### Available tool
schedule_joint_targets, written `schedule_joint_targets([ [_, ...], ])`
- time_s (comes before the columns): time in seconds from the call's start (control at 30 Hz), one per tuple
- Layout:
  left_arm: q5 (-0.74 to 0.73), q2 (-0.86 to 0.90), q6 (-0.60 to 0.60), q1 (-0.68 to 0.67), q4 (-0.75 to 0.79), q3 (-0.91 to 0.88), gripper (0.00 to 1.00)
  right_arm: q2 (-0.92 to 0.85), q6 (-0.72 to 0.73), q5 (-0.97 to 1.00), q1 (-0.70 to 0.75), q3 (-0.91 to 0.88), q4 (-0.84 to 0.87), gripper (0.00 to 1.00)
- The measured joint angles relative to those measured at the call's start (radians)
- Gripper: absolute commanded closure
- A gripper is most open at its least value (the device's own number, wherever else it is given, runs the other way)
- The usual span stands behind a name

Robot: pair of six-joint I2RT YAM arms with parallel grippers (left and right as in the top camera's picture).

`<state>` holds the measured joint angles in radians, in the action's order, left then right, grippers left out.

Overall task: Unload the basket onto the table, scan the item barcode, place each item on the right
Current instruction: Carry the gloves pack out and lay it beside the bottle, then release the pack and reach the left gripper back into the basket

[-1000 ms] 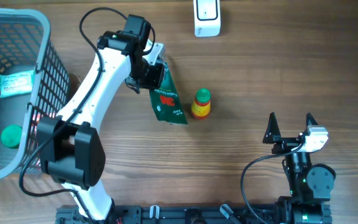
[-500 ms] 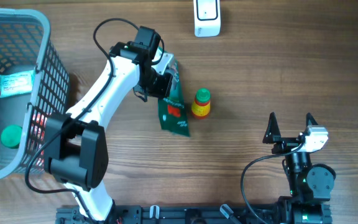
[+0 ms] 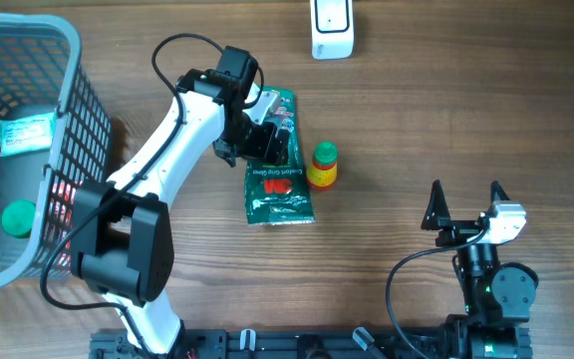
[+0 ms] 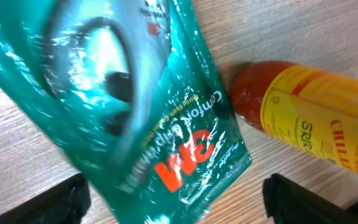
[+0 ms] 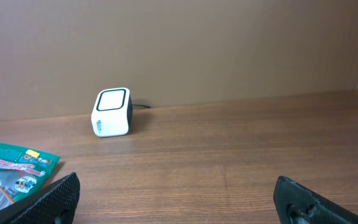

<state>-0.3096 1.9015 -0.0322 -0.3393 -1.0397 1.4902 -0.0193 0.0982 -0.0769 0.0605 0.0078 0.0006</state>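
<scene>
Right claw (image 3: 465,189), by the bench's (image 3: 417,110) near edge on the right: jaws fully spread, empty. Mid-bench: green 3M packet (image 3: 279,189) lies flat, printed face up, just beside the sauce bottle (image 3: 322,167). Left claw (image 3: 264,140) hovers over the packet's middle, jaws wide, gripping nothing. Scanner (image 3: 332,28) sits at the far edge, well apart from the packet. No barcode visible; judged: packet not being presented for scanning now.
</scene>
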Motion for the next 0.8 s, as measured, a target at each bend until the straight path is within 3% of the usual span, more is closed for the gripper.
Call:
schedule_joint_targets([
  [0.23,0.006,0.0,0.0,0.005,-0.092,0.066,0.0,0.0,0.0,0.0,0.0,0.0,0.0,0.0],
  [0.47,0.116,-0.014,0.012,0.013,-0.147,0.215,0.0,0.0,0.0,0.0,0.0,0.0,0.0,0.0],
  [0.8,0.357,-0.148,0.242,0.057,-0.016,0.314,0.0,0.0,0.0,0.0,0.0,0.0,0.0,0.01],
])
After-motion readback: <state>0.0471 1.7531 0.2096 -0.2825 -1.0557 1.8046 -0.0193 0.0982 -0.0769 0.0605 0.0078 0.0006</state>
